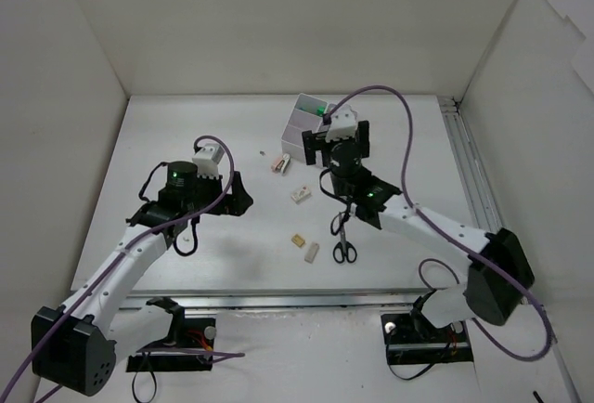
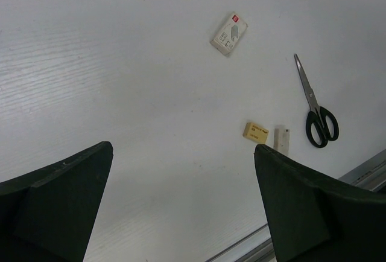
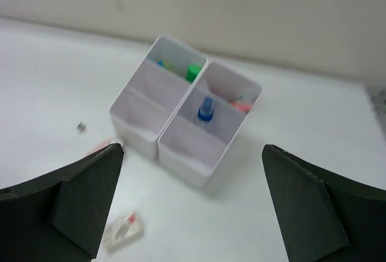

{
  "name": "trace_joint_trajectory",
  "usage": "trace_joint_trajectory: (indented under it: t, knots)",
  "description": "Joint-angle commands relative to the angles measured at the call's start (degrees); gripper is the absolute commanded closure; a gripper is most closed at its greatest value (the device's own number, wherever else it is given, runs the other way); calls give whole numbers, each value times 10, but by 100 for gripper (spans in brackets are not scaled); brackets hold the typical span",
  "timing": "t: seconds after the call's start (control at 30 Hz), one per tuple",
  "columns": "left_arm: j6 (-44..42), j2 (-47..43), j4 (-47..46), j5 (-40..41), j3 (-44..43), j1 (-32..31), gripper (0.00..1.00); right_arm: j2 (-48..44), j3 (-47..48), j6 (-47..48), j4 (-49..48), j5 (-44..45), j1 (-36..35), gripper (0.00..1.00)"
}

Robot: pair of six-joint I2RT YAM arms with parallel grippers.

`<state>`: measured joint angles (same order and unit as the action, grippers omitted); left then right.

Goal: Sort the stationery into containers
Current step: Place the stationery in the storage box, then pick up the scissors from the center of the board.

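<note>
The containers (image 1: 299, 131) are white bins in a 2x3 block at the back centre. In the right wrist view the bins (image 3: 137, 116) hold a blue-capped glue bottle (image 3: 206, 108), a green highlighter (image 3: 193, 71) and red pens (image 3: 240, 102). My right gripper (image 1: 335, 146) is open and empty, just in front of the bins (image 3: 192, 148). On the table lie black-handled scissors (image 1: 343, 241), a tan eraser (image 1: 298, 239), a white eraser (image 1: 312, 253), a wrapped white eraser (image 1: 300, 194) and a small pink piece (image 1: 280, 163). My left gripper (image 1: 238, 197) is open and empty above bare table (image 2: 183, 147).
White walls enclose the table on the left, back and right. A metal rail (image 1: 469, 180) runs along the right side and another along the front edge (image 2: 362, 174). A tiny dark speck (image 3: 81, 127) lies left of the bins.
</note>
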<state>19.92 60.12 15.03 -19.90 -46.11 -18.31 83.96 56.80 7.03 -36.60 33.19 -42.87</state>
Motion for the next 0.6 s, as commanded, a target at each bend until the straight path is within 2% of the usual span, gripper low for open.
trace_joint_trajectory:
  t: [0.0,0.07,0.17,0.27,0.47,0.53,0.57]
  knots:
    - [11,-23,-18,-22,5,4,0,-84,5,-253,362,-96,37,2]
    - [14,-34,-26,-30,21,4,1,-127,-23,-267,439,-148,32,2]
    - [20,-46,-28,-33,34,-2,1,-163,-77,-321,505,-205,5,2]
    - [28,-47,-28,-32,44,-2,0,-167,-127,-367,532,-275,-6,2]
    - [35,-48,-25,-37,56,-7,0,-132,-182,-414,536,-252,-27,4]
    - [36,-47,-18,-35,56,-7,1,-106,-184,-417,537,-227,-30,9]
    - [36,-44,-18,-35,57,-7,1,-96,-183,-418,536,-222,-31,16]
